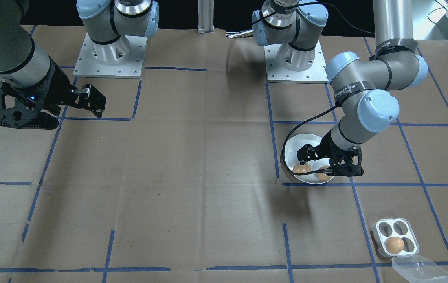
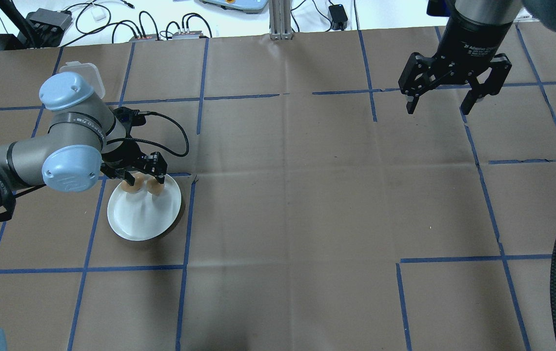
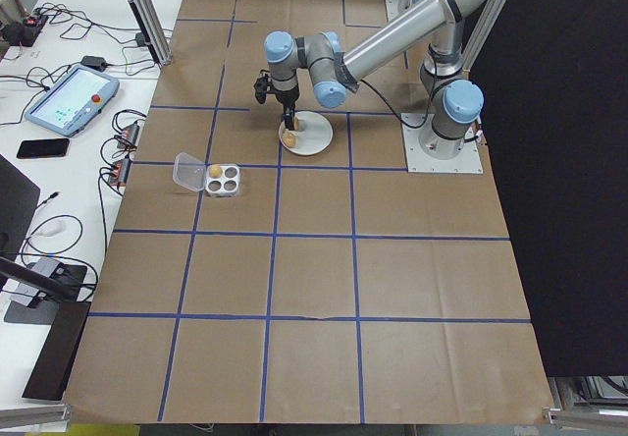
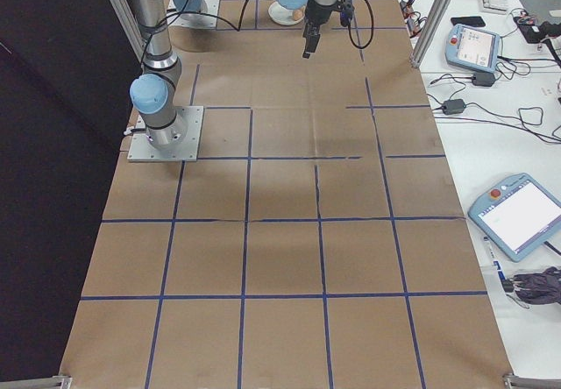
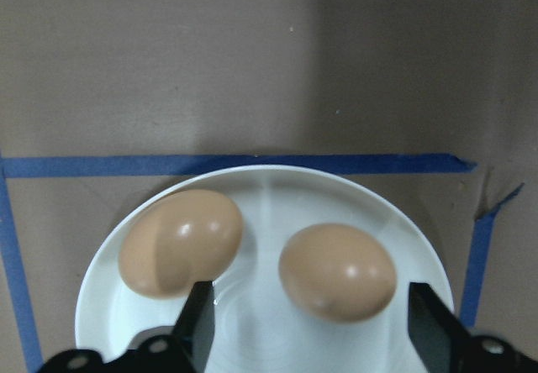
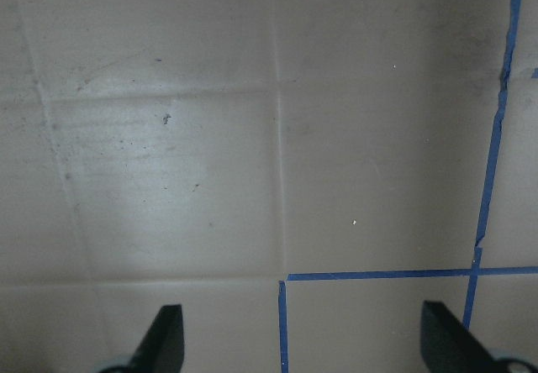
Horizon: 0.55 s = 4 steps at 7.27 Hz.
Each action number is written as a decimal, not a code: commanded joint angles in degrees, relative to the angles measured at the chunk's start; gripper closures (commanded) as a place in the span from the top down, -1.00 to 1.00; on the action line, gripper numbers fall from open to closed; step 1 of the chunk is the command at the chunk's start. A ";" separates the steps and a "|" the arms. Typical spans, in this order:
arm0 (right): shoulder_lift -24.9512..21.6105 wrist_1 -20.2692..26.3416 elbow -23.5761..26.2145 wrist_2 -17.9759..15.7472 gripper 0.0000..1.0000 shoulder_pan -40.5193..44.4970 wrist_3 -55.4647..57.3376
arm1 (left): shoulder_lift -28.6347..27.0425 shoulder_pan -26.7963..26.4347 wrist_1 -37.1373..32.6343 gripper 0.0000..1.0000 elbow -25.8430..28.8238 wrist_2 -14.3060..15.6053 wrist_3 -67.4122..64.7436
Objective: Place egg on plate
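Note:
The white plate (image 1: 307, 143) (image 2: 141, 219) (image 5: 261, 209) lies on the table on my left side. Two brown eggs rest on it side by side, one egg (image 5: 181, 243) (image 1: 302, 169) left of the other egg (image 5: 338, 272) (image 1: 323, 175). My left gripper (image 1: 316, 163) (image 2: 145, 180) (image 5: 313, 331) hovers just over them, open, its fingers spread either side of the second egg and holding nothing. My right gripper (image 1: 94, 103) (image 2: 439, 109) (image 6: 304, 348) hangs open and empty over bare table far off on the other side.
A small white four-hole egg tray (image 1: 395, 237) (image 3: 224, 179) with one brown egg (image 1: 394, 245) in it sits beyond the plate, its clear lid (image 1: 420, 269) flipped open. Blue tape lines (image 1: 314, 184) grid the brown table cover.

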 commanded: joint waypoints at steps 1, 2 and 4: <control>0.09 0.00 0.00 0.02 1.00 0.00 0.00 | 3.34 0.00 -10.01 1.00 7.09 0.11 0.00; 0.00 0.00 0.00 0.02 1.00 0.00 0.00 | 4.05 0.26 -15.36 1.00 12.79 0.11 -0.18; 0.00 0.00 0.00 0.02 1.00 0.00 0.00 | 1.61 1.14 -17.88 1.00 21.07 0.20 -4.03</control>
